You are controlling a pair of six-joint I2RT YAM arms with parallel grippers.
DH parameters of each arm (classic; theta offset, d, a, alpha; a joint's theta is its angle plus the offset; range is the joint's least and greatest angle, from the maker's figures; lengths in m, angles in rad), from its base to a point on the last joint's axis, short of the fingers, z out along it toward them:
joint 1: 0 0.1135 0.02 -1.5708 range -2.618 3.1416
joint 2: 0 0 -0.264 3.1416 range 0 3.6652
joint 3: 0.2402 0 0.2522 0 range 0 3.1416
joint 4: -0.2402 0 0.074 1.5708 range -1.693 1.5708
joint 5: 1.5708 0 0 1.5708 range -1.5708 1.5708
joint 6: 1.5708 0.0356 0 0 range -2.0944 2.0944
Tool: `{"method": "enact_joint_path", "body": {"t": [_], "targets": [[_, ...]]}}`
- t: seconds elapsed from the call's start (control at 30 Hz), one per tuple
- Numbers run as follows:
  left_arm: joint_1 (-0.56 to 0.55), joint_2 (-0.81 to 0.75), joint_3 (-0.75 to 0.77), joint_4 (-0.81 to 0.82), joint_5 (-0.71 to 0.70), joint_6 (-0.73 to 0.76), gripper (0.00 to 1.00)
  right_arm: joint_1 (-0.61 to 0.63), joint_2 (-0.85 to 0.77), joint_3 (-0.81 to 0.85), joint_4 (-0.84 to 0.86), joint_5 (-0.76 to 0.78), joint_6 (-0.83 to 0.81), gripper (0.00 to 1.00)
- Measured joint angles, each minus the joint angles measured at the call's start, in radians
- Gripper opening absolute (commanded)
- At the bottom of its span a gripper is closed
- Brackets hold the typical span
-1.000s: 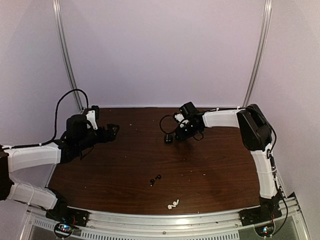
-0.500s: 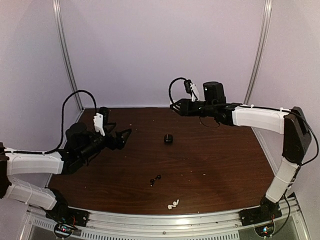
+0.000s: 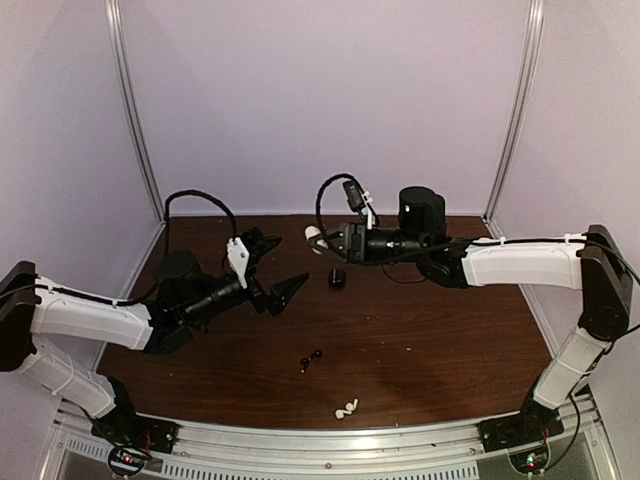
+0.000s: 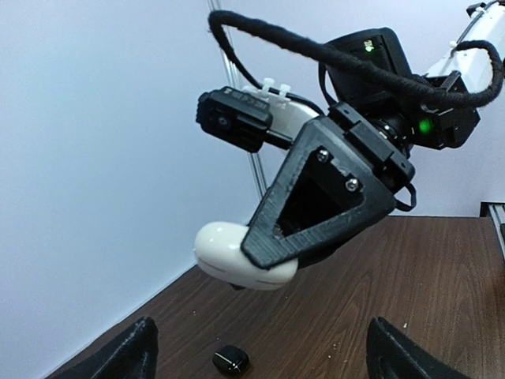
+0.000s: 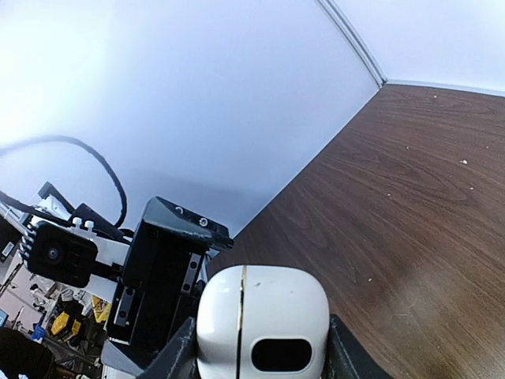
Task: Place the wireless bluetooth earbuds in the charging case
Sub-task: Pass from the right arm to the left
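My right gripper [image 3: 322,243] is shut on a closed glossy white charging case [image 3: 312,235] and holds it in the air above the table's back middle. In the right wrist view the case [image 5: 262,328] fills the space between my fingers. My left gripper [image 3: 278,268] is open and empty, raised, facing the case from the left. The left wrist view shows the case [image 4: 237,257] clamped in the right finger [image 4: 323,197]. A black pair of earbuds [image 3: 311,360] and a white pair of earbuds [image 3: 346,408] lie on the table near the front.
A small closed black case [image 3: 337,278] sits on the brown table [image 3: 450,340], below the held white case; it also shows in the left wrist view [image 4: 230,360]. White walls stand close behind and at both sides.
My right gripper rose from beside the black case, then swung left and down, now holding the white case. My left gripper moved right toward it, jaws open.
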Motion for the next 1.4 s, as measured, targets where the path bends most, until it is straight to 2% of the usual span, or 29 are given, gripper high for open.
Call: {"method": "enact_joint_path", "body": {"t": [0.23,0.5,0.73,1.1,1.23,1.33,1.4], "targets": [[-0.035,0.04,0.034,0.029,0.011,0.109,0.92,0.042,-0.011,-0.013,0.073,-0.009,0.049,0.39],[-0.04,0.043,0.038,0.027,0.011,0.197,0.9,0.072,-0.011,-0.035,0.084,-0.018,0.07,0.4],[-0.044,0.043,0.062,0.017,0.031,0.25,0.8,0.096,-0.011,-0.038,0.084,-0.025,0.08,0.4],[-0.044,0.041,0.068,-0.006,0.06,0.295,0.53,0.1,-0.011,-0.047,0.079,-0.04,0.082,0.41],[-0.044,0.025,0.068,-0.026,0.064,0.31,0.46,0.1,-0.011,-0.047,0.082,-0.051,0.084,0.47],[-0.046,0.001,0.068,-0.059,0.076,0.32,0.41,0.103,-0.011,-0.047,0.086,-0.067,0.084,0.59],[-0.046,-0.02,0.068,-0.082,0.092,0.326,0.38,0.105,-0.013,-0.047,0.088,-0.082,0.086,0.71]]}}
